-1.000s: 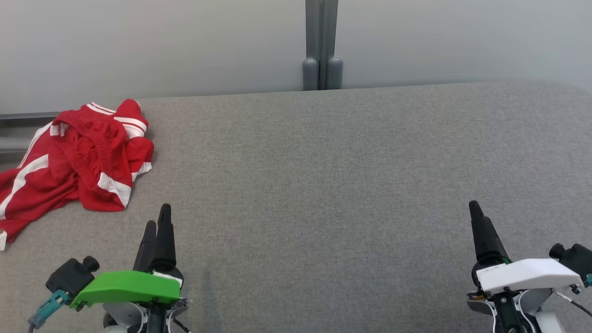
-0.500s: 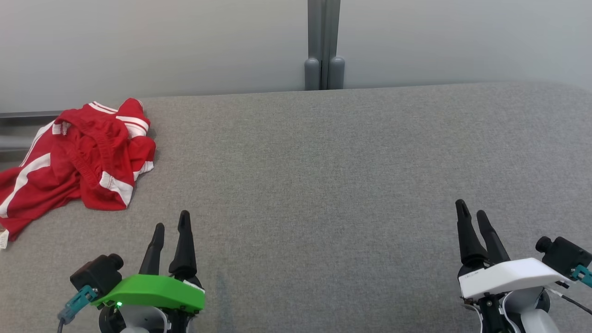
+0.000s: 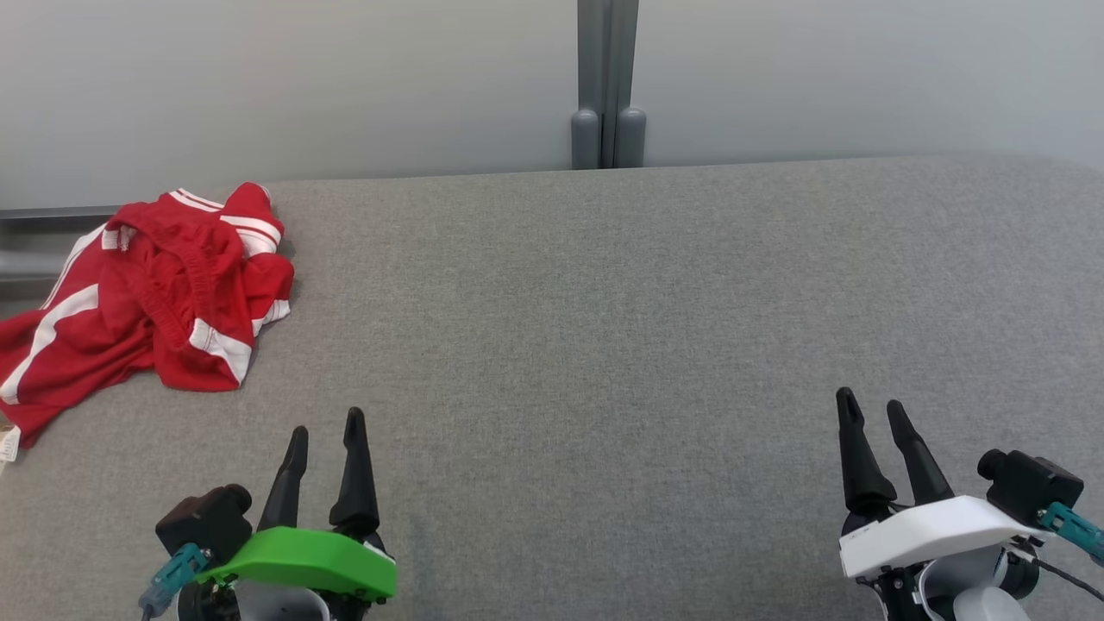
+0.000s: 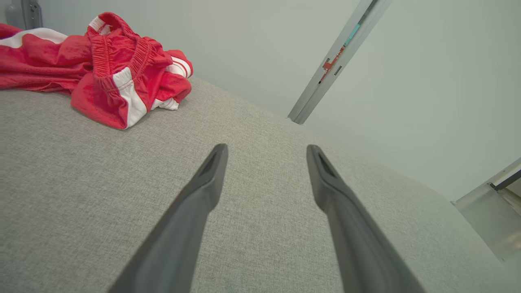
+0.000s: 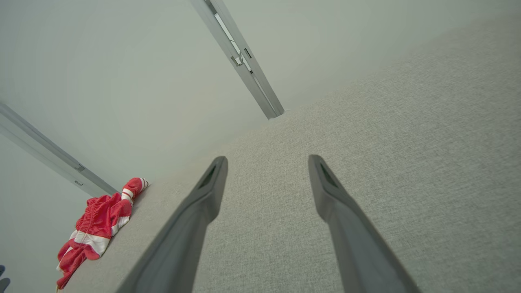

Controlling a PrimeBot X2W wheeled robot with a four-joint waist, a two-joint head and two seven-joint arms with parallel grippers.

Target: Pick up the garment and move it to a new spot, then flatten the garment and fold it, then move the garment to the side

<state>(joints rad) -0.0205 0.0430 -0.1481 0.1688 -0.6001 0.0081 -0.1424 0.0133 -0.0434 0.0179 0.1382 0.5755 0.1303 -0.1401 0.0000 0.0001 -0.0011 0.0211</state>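
Note:
The garment is in view. A crumpled bundle of red-and-white clothes, with an elastic waistband showing, lies at the far left of the grey padded table; it is also the red bundle in the left wrist view and the small red bundle far off in the right wrist view. My left gripper hovers low at the near left, open and empty, well short of the bundle. My right gripper is at the near right, open and empty. Both jaws stand wide in the wrist views: left gripper, right gripper.
A pale wall with a grey post runs behind the table's far edge. A small white label pokes out at the bundle's lower left, by the table's left edge. Bare grey cloth spreads between the two grippers.
Both grippers have drawn back toward me and inward. Each wrist has turned, so both fingers now show apart. The view itself has shifted slightly.

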